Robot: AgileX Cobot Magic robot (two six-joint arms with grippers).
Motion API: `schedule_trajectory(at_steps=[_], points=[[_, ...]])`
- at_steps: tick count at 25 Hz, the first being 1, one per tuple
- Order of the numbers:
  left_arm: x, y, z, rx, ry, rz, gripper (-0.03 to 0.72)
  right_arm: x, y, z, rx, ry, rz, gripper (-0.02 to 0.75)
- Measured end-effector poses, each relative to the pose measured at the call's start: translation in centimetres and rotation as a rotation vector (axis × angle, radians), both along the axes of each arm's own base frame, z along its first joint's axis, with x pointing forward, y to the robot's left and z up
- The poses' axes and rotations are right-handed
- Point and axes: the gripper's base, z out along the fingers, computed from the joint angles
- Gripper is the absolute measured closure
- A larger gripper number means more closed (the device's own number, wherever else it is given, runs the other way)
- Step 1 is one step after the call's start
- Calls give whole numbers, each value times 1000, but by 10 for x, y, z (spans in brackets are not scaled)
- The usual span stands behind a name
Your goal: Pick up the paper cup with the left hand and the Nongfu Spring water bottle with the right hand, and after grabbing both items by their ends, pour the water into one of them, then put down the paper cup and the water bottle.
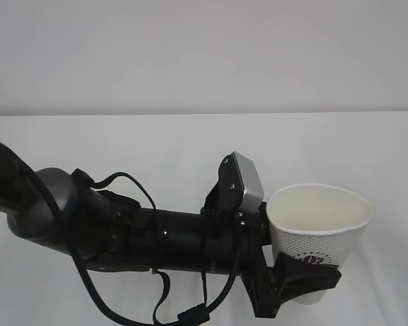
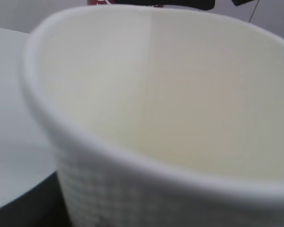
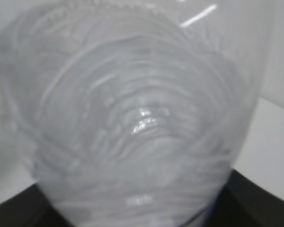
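Left hand sits nearest in the exterior view, arm lying across the front of the white worktop, cables looping under it. Its fingers are clenched round the paper cup low on the body, near the base. Cup is upright, mouth up, looks empty inside; prob held low so the rim stays clear for pouring. Cup hangs toward the worktop's front-right area, lifted off the worktop.

Right wrist view is filled by the Nongfu Spring water bottle, clear ribbed wall v. close to the lens, dark finger parts at the bottom corners, so right hand appears to be grasping it. Water level not readable. Pouring not yet begun, judging by the dry cup.
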Motion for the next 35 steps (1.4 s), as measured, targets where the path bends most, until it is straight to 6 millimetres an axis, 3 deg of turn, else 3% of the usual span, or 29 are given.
schedule_trajectory(at_steps=[16,26,35], points=[[-10,-7,-1,15,0,-26,175,0,1,1,-370,-62,195,244],[-12,-9,-1,7,1,-35,175,1,1,1,-495,-82,257,244],[-13,-9,0,-3,2,-39,176,1,1,1,-504,-83,262,252]])
